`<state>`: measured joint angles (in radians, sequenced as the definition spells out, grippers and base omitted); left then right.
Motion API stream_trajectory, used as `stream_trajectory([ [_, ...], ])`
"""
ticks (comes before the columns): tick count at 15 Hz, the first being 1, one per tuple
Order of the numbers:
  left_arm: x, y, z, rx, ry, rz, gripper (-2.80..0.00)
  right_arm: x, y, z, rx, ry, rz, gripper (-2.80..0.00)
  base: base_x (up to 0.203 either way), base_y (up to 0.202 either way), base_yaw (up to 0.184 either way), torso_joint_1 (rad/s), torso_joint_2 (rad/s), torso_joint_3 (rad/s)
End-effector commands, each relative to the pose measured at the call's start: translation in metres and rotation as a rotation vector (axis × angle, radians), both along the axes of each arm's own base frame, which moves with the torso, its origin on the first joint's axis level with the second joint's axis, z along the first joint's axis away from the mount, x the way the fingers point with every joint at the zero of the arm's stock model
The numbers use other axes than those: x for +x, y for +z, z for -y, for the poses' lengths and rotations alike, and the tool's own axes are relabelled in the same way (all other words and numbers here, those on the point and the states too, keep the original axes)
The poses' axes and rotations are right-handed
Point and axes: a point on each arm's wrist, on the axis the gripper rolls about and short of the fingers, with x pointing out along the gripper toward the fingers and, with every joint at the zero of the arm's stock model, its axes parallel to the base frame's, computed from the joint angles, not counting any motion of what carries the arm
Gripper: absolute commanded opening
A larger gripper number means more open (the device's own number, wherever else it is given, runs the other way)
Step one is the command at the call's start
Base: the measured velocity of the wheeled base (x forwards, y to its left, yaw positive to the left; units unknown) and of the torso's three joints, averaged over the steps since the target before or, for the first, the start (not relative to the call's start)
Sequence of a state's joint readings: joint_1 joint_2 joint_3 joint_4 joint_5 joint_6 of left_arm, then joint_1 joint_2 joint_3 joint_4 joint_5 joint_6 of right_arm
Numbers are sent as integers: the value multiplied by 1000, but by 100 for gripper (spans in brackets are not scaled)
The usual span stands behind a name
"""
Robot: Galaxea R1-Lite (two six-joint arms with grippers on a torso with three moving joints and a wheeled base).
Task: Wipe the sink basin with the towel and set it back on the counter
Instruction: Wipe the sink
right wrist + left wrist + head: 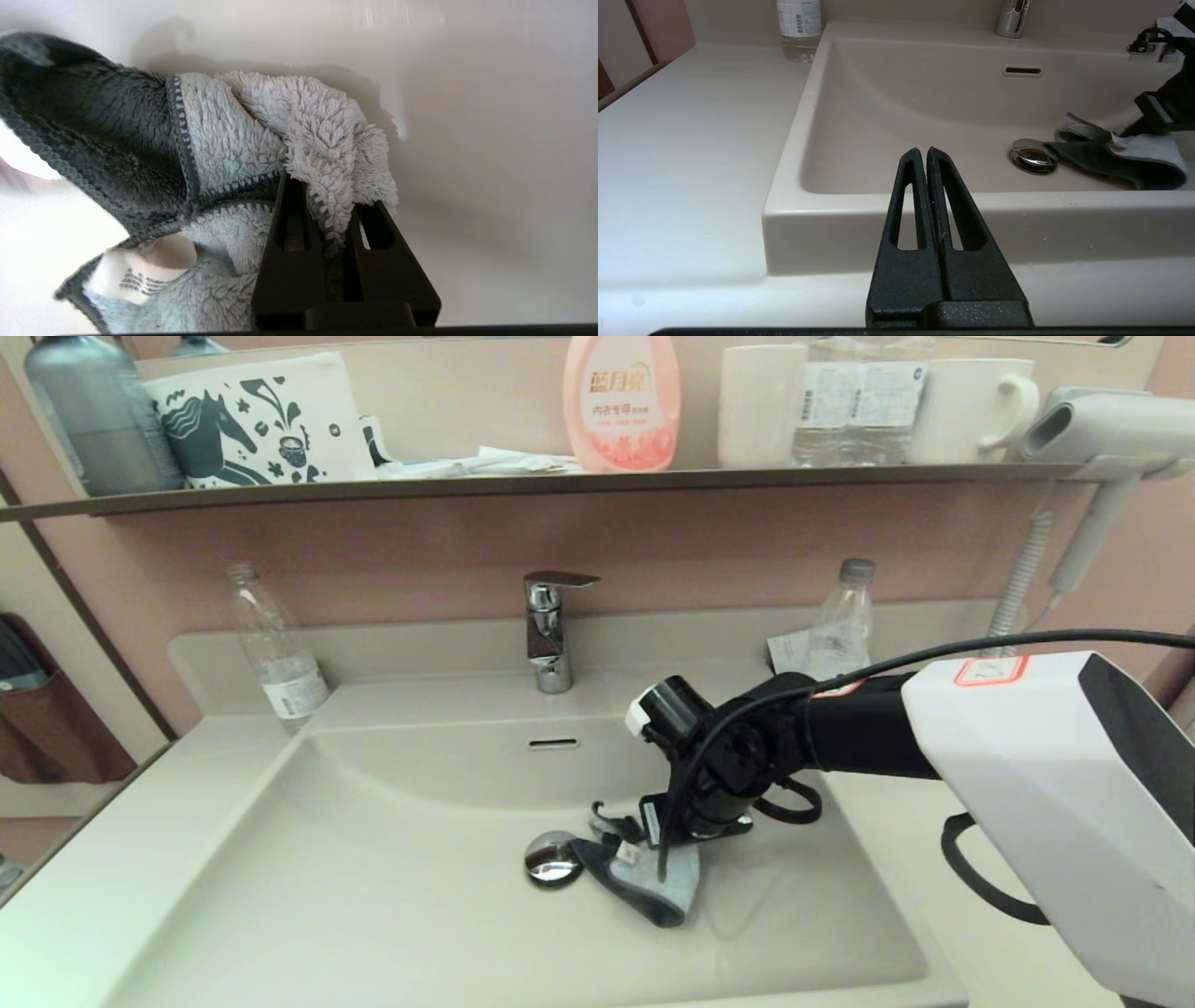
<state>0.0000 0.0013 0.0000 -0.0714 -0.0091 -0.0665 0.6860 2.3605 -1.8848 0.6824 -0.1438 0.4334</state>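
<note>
On the left, the smooth cream-white counter (pixel 112 859) runs as a broad flat band from the clear plastic water bottle (pixel 276 649) at 10 o'clock down to the near edge. The left gripper (pixel 922 156) hangs just outside the near front rim, its two black fingers pressed together and holding nothing. Inside that rim lies the large rectangular cream-white sink basin (pixel 373 896); its left half is open floor up to the curved back wall, where the slot overflow hole (pixel 554 743) sits below the chrome faucet (pixel 549 630) at 12 o'clock. The round chrome drain plug (pixel 553 858) lies near the basin's middle. Touching its right edge is the small fluffy towel (pixel 653 887), pale blue-white and dark grey with grey edging, crumpled on the basin floor, white tag (pixel 140 270) showing. The right gripper (pixel 334 210) reaches down into the basin at about 3 o'clock of the drain, fingers clamped on a pale fold of the towel. Right of it the floor is open to the basin's right wall, then a narrower strip of counter with a second clear bottle (pixel 842 625) at 2 o'clock.
</note>
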Motion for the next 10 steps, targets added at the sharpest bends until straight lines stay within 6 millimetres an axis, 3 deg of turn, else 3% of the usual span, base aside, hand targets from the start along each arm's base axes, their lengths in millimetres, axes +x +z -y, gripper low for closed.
stream_trajectory([
  [1, 0, 0, 0, -1, 0, 0, -280, -18, 13, 14, -86, 1, -107, -280, 0, 0, 0, 0, 0, 0],
  [4, 0, 0, 0, -1, 0, 0, -280, -44, 43, 29, -134, 29, -198, -280, 0, 0, 0, 0, 0, 0],
  [10, 0, 0, 0, -1, 0, 0, -280, -77, 107, 55, -63, 29, -126, -280, 0, 0, 0, 0, 0, 0],
])
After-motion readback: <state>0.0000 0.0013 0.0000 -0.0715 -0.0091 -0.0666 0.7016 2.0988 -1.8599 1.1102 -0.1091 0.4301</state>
